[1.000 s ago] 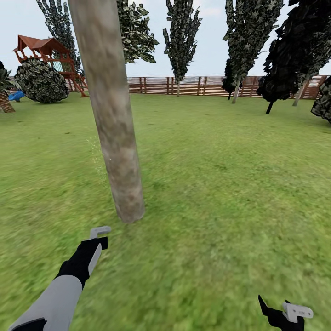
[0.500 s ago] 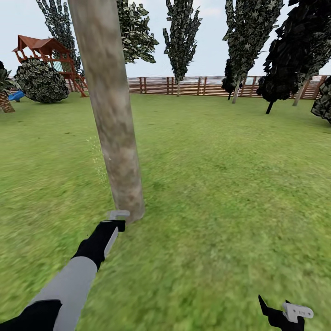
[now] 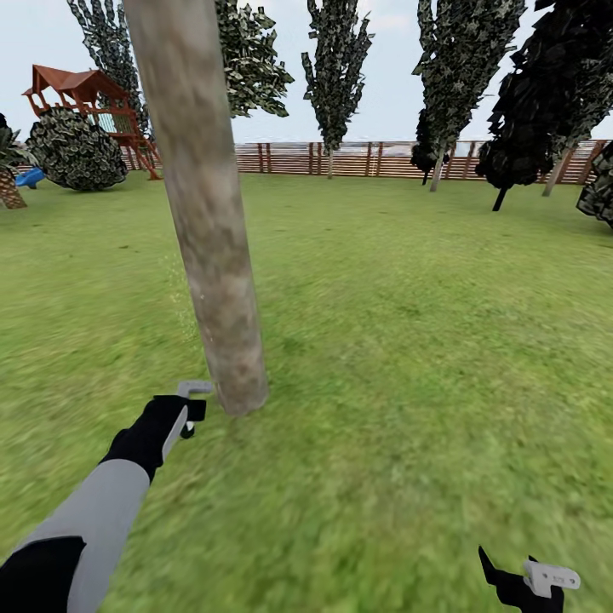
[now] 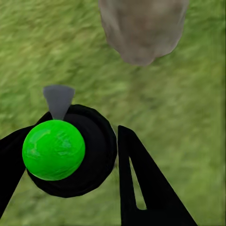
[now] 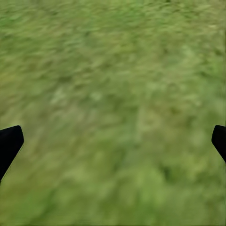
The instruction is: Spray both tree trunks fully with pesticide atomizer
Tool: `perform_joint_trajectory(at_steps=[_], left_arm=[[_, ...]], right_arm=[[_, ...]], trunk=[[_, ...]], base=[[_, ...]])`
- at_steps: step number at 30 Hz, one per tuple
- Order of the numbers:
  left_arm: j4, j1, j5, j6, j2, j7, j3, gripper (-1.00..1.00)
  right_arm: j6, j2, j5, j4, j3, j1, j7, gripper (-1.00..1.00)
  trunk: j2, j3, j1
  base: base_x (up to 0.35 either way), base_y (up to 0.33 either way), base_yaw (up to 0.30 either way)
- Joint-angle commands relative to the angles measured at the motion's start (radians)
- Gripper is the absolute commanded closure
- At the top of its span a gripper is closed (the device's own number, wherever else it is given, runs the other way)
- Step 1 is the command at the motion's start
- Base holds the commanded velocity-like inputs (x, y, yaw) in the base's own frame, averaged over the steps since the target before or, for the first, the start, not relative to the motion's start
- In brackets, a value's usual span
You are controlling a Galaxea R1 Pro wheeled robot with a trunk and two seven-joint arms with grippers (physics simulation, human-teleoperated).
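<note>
The left gripper (image 3: pixel 189 407) is clamped around the sprayer (image 4: pixel 66 150), a black bottle with a bright green round top and a grey nozzle, held low over the grass (image 3: pixel 409 340) just beside the foot of the tree trunk (image 3: pixel 209 238). A faint haze of pale specks (image 3: pixel 180 298) hangs beside the trunk. The right gripper (image 3: pixel 532 583) hovers over bare lawn, its fingers (image 5: pixel 9 143) spread wide apart.
</note>
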Motion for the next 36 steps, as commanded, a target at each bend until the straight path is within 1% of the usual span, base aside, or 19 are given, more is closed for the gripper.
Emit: perform_joint_trajectory(at_steps=[1, 2, 4, 8, 10, 11, 13, 15, 16, 17, 20, 24, 26, 27, 30, 31, 33, 35, 36], left_arm=[[0.0, 0.0, -0.006, 0.0, -0.015, 0.0, 0.0, 1.0], [0.0, 0.0, -0.006, 0.0, -0.027, 0.0, -0.001, 1.0], [0.0, 0.0, -0.007, 0.0, -0.034, 0.001, -0.001, 1.0], [0.0, 0.0, -0.007, 0.0, -0.037, 0.001, -0.001, 1.0], [0.0, -0.001, -0.009, 0.0, -0.03, 0.001, -0.003, 1.0], [0.0, -0.002, -0.011, 0.0, -0.024, 0.001, -0.003, 1.0], [0.0, -0.003, -0.013, 0.0, 0.001, 0.001, 0.0, 1.0], [0.001, -0.007, -0.007, 0.0, 0.043, 0.0, 0.004, 1.0], [0.001, -0.012, -0.004, 0.0, 0.069, 0.0, 0.006, 1.0], [0.001, -0.013, -0.003, 0.0, 0.073, 0.0, 0.006, 1.0], [0.0, -0.008, -0.002, 0.0, 0.064, -0.001, 0.003, 1.0], [0.0, 0.0, -0.008, 0.008, -0.01, -0.062, -0.005, 1.0], [0.0, 0.0, -0.009, 0.03, -0.03, -0.082, -0.035, 1.0], [0.0, -0.001, -0.009, 0.035, -0.03, -0.085, -0.044, 1.0], [0.001, -0.011, -0.008, 0.039, -0.016, -0.087, -0.047, 1.0], [0.001, -0.019, -0.006, 0.043, 0.031, -0.088, -0.045, 1.0], [0.001, -0.034, -0.003, 0.054, 0.084, -0.088, -0.043, 1.0], [0.001, -0.048, -0.002, 0.059, 0.101, -0.088, -0.036, 1.0], [0.001, -0.048, -0.002, 0.062, 0.099, -0.088, -0.03, 1.0]], right_arm=[[0.0, 0.0, 0.0, 0.0, 0.0, 0.0, 0.0, -1.0], [0.0, 0.0, 0.0, 0.0, 0.0, 0.0, 0.0, -1.0], [0.0, 0.0, 0.0, 0.0, 0.0, 0.0, 0.0, -1.0], [0.0, 0.0, -0.001, 0.0, 0.0, 0.0, 0.0, -1.0], [0.0, 0.0, -0.001, 0.0, 0.0, 0.0, 0.0, -1.0], [0.0, 0.0, -0.001, 0.0, 0.0, 0.0, 0.0, -1.0], [0.0, 0.0, -0.001, 0.0, 0.0, 0.0, 0.0, -1.0], [0.0, 0.0, -0.001, 0.0, 0.0, 0.0, 0.0, -1.0], [0.0, 0.0, -0.001, 0.0, 0.0, 0.0, 0.0, -1.0], [0.0, 0.0, -0.001, 0.0, 0.0, 0.0, 0.0, -1.0], [0.0, 0.0, -0.001, 0.0, 0.0, 0.0, 0.0, -1.0], [0.001, 0.0, -0.001, 0.0, 0.0, 0.0, 0.0, -1.0], [0.0, 0.0, -0.001, 0.0, 0.0, 0.0, 0.0, -1.0], [0.0, 0.0, -0.001, 0.0, 0.0, 0.0, 0.0, -1.0], [0.0, 0.0, -0.001, 0.0, 0.0, 0.0, 0.0, -1.0], [0.0, 0.0, -0.001, 0.0, 0.0, 0.0, 0.0, -1.0], [0.0, 0.0, -0.001, 0.0, 0.0, 0.0, 0.0, -1.0], [0.0, 0.0, -0.001, 0.0, 0.0, 0.0, 0.0, -1.0], [0.0, 0.0, -0.001, 0.0, 0.0, 0.0, 0.0, -1.0]], trunk=[[0.0, 0.0, 0.0], [0.0, 0.0, 0.0], [0.0, 0.0, 0.0], [0.0, 0.0, 0.0], [0.0, 0.0, 0.0], [0.0, 0.0, 0.0], [0.0, 0.0, 0.0], [0.0, 0.0, 0.0], [0.0, 0.0, 0.0], [0.0, 0.0, 0.0], [0.0, 0.0, 0.0], [0.0, 0.0, 0.0], [0.0, 0.0, 0.0], [0.0, 0.0, 0.0], [0.0, 0.0, 0.0], [0.0, 0.0, 0.0], [0.0, 0.0, 0.0], [0.0, 0.0, 0.0], [0.0, 0.0, 0.0]], base=[[0.315, 0.042, 0.0], [0.319, 0.076, 0.0], [0.311, 0.089, 0.0], [0.141, 0.038, -0.005], [0.009, 0.002, -0.191], [0.002, 0.001, -0.27], [0.001, 0.0, -0.159], [0.0, 0.0, -0.052], [0.0, 0.0, -0.013], [0.0, 0.0, -0.007], [0.0, 0.0, -0.002], [0.0, 0.0, 0.0], [0.0, 0.0, 0.0], [0.0, 0.0, 0.0], [0.0, 0.0, 0.0], [0.0, 0.0, 0.0], [0.0, 0.0, 0.0], [0.0, 0.0, 0.0], [0.0, 0.0, 0.0]])
